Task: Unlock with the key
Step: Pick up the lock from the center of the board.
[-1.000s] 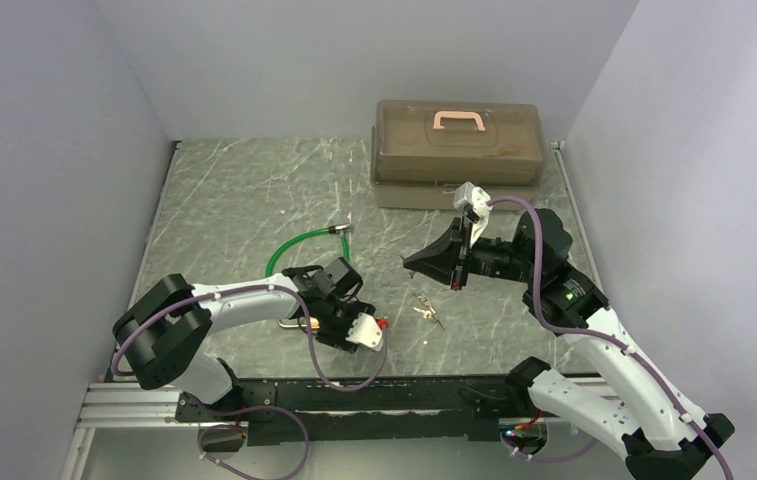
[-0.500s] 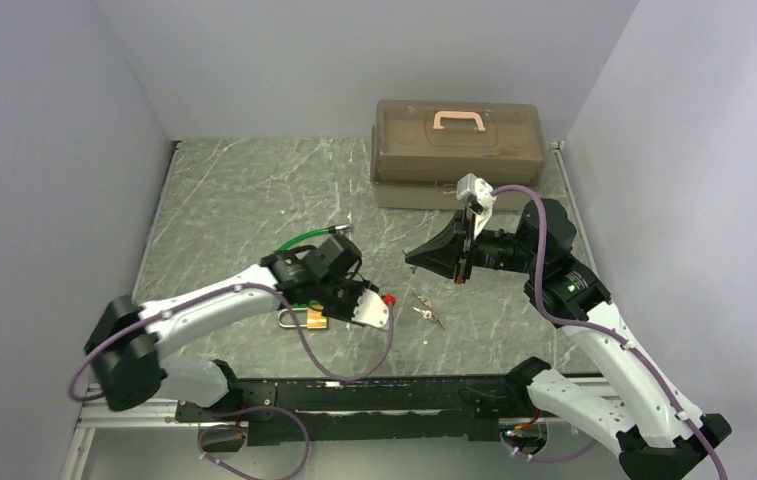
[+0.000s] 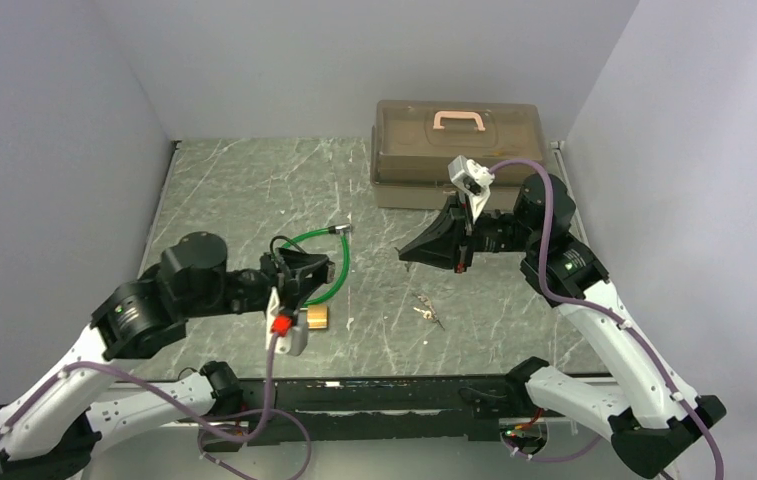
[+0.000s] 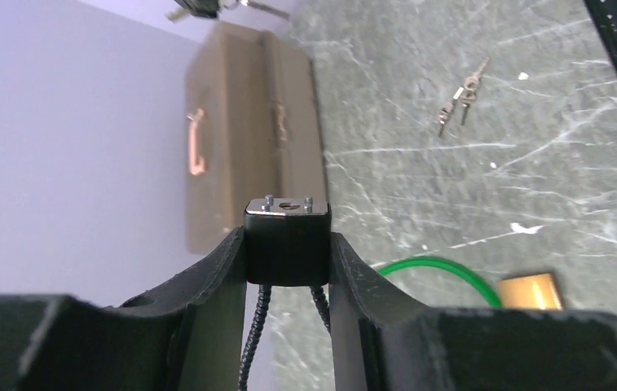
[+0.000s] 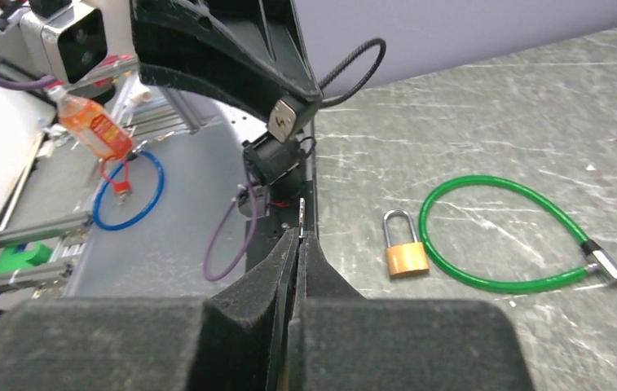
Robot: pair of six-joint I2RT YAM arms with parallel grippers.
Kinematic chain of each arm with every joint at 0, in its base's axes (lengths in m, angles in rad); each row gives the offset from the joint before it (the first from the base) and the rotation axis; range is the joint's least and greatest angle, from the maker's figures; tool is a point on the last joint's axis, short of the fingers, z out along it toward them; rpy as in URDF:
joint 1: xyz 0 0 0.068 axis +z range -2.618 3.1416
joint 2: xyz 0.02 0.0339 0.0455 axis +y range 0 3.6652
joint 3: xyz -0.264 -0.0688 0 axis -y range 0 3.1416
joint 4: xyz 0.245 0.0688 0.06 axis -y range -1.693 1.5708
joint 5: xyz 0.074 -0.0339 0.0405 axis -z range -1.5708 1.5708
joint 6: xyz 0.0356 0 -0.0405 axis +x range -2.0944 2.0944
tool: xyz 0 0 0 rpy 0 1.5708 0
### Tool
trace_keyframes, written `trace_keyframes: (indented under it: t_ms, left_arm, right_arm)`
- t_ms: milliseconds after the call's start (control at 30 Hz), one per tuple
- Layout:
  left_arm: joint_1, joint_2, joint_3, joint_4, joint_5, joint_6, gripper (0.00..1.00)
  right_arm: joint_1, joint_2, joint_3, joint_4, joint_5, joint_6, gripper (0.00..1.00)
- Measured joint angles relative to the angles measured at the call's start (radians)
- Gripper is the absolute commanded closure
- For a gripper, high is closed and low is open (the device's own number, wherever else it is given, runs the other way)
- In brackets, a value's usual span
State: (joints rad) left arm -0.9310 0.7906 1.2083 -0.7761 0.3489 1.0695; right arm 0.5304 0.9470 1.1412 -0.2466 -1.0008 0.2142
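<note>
Your key bunch (image 3: 426,312) on the table (image 3: 224,190) between your arms, long axis slanting far-left to near-right, left jaws clamped on a black lock block (image 4: 287,248), right jaws closed on a small thin key, padlock (image 5: 406,248) shackle seen only from right wrist.

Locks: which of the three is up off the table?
The black cable lock, clamped in the left gripper with its silver face showing. The brass padlock and the green cable lock lie flat on the table.

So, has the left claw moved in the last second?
Yes. The left claw, gripping a black lock, has lifted up and back, away from the keys.
</note>
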Motion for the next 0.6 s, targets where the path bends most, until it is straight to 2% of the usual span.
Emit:
trace_keyframes:
  t_ms: [300,600]
  left_arm:
    - [-0.020,-0.076,0.000,0.039,0.094,0.208,1.00]
    - [-0.063,-0.068,0.021,0.092,0.166,0.289,1.00]
  right_arm:
    - [0.000,0.072,0.040,-0.003,-0.111,0.016,1.00]
    - [0.000,0.091,0.040,0.029,-0.179,0.036,1.00]
